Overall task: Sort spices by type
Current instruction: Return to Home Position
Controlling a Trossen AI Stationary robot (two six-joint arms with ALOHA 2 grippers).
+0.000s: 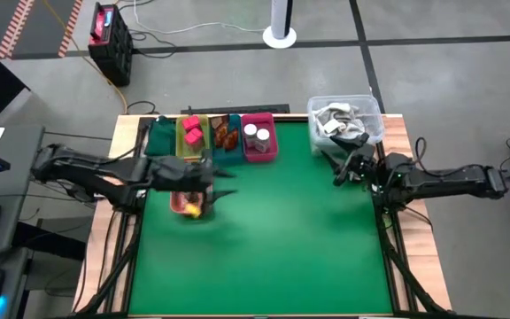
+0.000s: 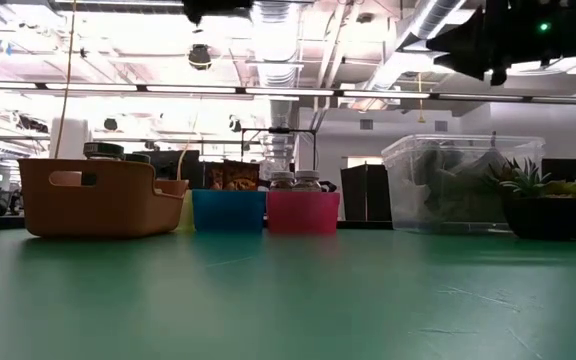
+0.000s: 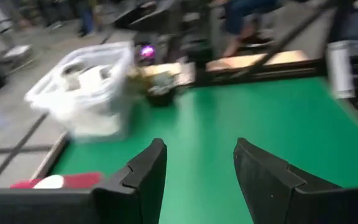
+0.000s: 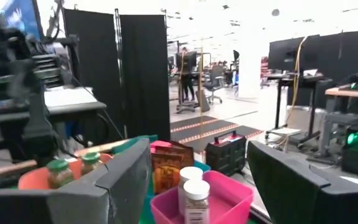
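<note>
Jars point(image 1: 256, 136) stand in the pink tray point(image 1: 260, 159) while the left tool point(image 3: 196, 155) and right tool point(image 4: 199, 152) hang partly open, empty.

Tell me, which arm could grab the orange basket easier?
Probably the left. The left gripper hangs partly open right by the orange basket, while the right gripper is far off on the other side, beside the clear tub.
</note>
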